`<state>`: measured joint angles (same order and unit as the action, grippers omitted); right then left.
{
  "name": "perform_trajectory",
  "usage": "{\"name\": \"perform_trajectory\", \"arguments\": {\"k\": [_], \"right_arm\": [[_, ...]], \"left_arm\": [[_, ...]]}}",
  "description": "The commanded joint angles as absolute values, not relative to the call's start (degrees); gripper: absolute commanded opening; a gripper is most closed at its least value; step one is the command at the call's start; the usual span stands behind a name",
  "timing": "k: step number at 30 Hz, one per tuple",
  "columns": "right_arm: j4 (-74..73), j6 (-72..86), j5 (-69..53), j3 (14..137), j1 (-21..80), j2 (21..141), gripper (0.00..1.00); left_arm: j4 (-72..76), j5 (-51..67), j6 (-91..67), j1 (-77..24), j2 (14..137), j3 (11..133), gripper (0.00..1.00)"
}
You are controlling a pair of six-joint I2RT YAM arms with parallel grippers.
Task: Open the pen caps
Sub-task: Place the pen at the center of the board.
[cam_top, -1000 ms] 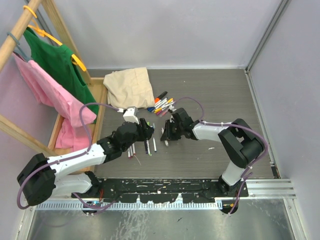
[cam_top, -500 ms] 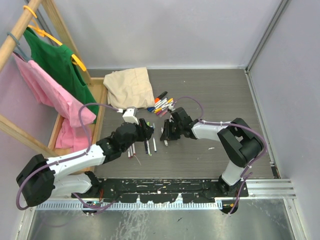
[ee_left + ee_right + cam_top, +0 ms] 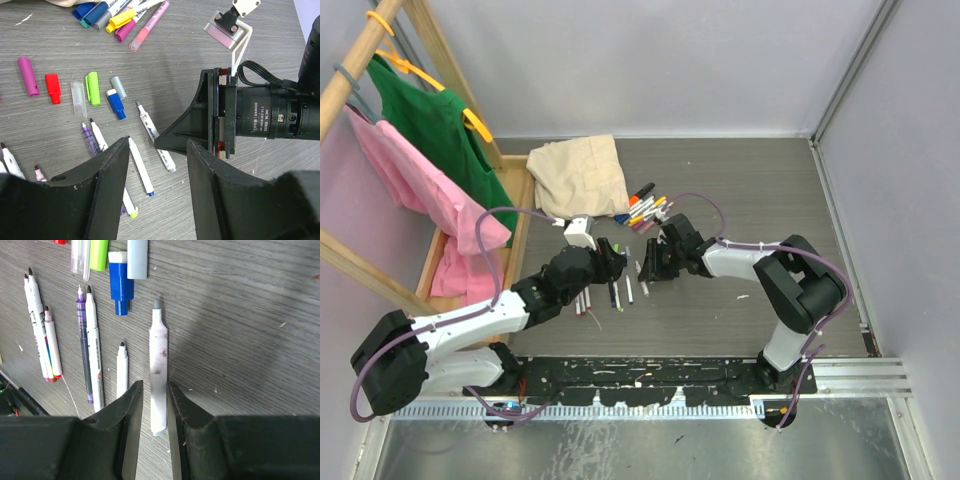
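The loose pen caps [image 3: 92,88] lie where they lay a second ago: 6 short plastic tubes in a ragged row on the grey wood-grain table [image 3: 175,55]. They are magenta, red, clear, lime green, pale grey and blue, all off their pens. Just beside them the right gripper [image 3: 155,387] has edged a little leftward toward the left gripper [image 3: 159,147], and its jaws have parted slightly. They now stand narrowly apart astride an uncapped white pen [image 3: 158,355] with a grey tip, which lies flat on the table, unclamped. The motor label [image 3: 257,114] on the right gripper reads "DAMIAO"; the blue print on the pen barrels is too small to read. The left gripper hovers with jaws well apart and nothing between them. Farther back, a cluster of capped markers [image 3: 122,20] shows yellow, magenta, pink, blue and teal caps
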<state>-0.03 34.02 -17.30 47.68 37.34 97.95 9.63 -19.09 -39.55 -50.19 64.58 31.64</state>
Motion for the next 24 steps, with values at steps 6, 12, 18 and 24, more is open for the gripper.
{"name": "perform_trajectory", "arguments": {"k": [6, 12, 18, 24], "right_arm": [[0.28, 33.30, -21.51, 49.21, 38.04, 99.64, 0.32], [0.16, 32.52, -22.50, 49.73, 38.99, 100.62, 0.31], [-0.46, 31.38, -21.79, 50.31, 39.03, 100.83, 0.29], [-1.20, 29.88, -20.87, 51.25, 39.06, 99.77, 0.29]], "left_arm": [[12.92, -19.71, -38.67, -50.28, 63.11, 31.78, 0.51], [12.92, -19.62, -38.59, -50.29, 62.92, 31.73, 0.51], [12.92, -19.77, -38.45, -50.28, 62.78, 31.69, 0.51], [12.68, -19.76, -38.24, -50.32, 62.46, 31.65, 0.51]]}}
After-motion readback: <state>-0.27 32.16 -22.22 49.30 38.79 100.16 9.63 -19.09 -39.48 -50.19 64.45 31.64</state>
